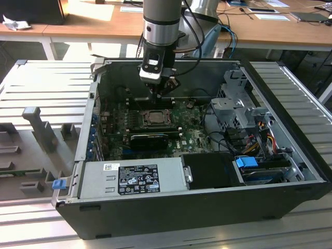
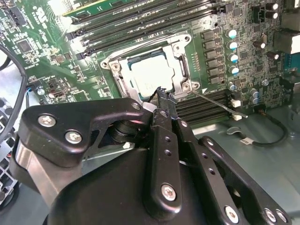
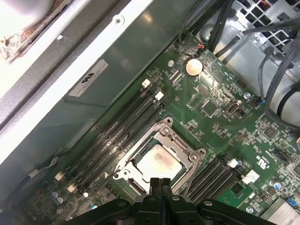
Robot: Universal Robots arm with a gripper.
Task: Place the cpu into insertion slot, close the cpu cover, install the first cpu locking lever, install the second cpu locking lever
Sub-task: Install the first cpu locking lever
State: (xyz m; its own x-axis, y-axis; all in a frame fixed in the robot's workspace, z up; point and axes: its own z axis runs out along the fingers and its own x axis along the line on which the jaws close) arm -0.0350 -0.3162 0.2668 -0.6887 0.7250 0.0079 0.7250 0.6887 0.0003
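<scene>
On motherboard (image 3: 211,126), cpu (image 3: 157,162) just beside jaws.

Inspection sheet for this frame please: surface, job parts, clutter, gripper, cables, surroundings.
Surface: grey slatted metal table, carrying an open black computer case.
Job's things: pale silvery square cpu lies flat inside the window of the dark-grey metal cpu cover, on the green motherboard.
Clutter: grey plastic brackets on the table, exterior view's left.
Grippers: black gripper, jaws shut, tips at the cover's edge.
Cables: multicoloured wire bundle beside the drive cage.
Surroundings: wooden desks behind, papers on them.
</scene>
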